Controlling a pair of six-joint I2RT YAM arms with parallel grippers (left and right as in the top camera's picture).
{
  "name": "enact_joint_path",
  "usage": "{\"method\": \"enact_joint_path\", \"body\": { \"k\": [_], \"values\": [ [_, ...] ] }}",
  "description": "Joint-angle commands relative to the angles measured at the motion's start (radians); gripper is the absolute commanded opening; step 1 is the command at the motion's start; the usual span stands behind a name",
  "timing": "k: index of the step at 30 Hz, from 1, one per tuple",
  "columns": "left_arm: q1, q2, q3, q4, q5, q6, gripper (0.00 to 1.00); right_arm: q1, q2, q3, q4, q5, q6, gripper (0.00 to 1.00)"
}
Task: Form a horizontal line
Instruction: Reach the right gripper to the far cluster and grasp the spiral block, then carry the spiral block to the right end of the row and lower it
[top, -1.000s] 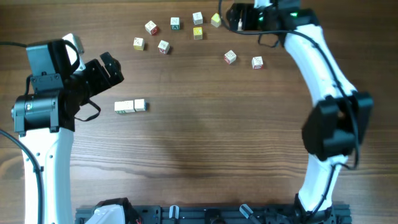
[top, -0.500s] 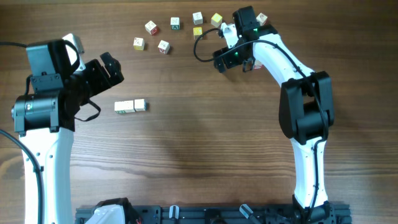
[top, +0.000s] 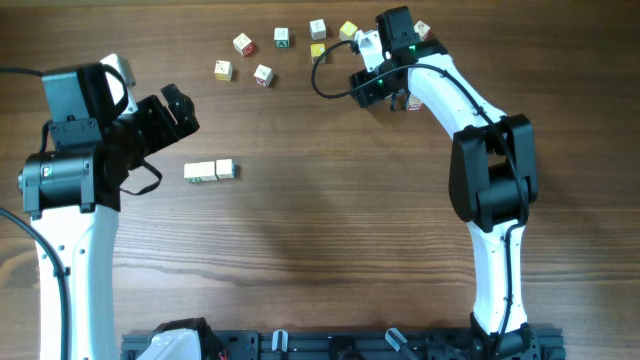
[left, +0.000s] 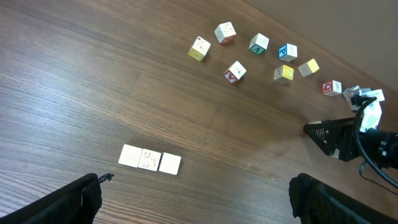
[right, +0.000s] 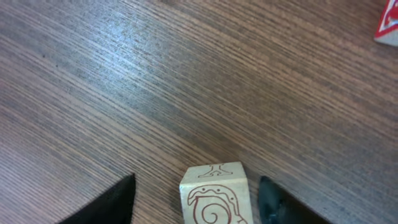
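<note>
From overhead, the horizontal line (top: 210, 171) is so far a short row of three white cubes touching edge to edge at the left of the table (top: 320, 240). Its long axis runs from 9 to 3 o'clock. The left gripper (top: 178, 112) hangs near it, with the row at about 5 o'clock from its jaws. The right gripper (top: 372, 90) is well apart from the row, which lies toward 8 o'clock from it. It sits low among the loose cubes (top: 263, 74) scattered along the far edge, and its own body hides whatever it is over. In the left wrist view the row (left: 150, 160) lies just beyond the left gripper (left: 199, 208), tilted slightly across the frame. That gripper's two fingers (left: 74, 199) are spread wide with nothing between them. The right gripper (left: 318, 134) shows at 3 o'clock as a dark wedge. In the right wrist view the right gripper (right: 199, 202) straddles a spiral-marked cube (right: 216, 194). The jaws are closing, about half open: one finger (right: 109, 202) stands clear of the cube and the other is just beside it, so no grip is made yet. In my judgement the next move is to close on this cube and carry it toward 8 o'clock to the row's free 3 o'clock end, squared to the row's axis.
</note>
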Motion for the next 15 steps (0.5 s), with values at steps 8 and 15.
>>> {"method": "enact_joint_path", "body": {
  "k": [8, 15],
  "values": [
    [0.003, -0.003, -0.007, 0.002, -0.009, -0.008, 1.0, -0.001, 0.024, 0.006, -0.023, 0.015, 0.034, 0.39],
    [0.003, -0.003, -0.007, 0.002, -0.009, -0.008, 1.0, 0.002, 0.021, 0.006, -0.044, 0.003, 0.132, 0.35]
  ]
}}
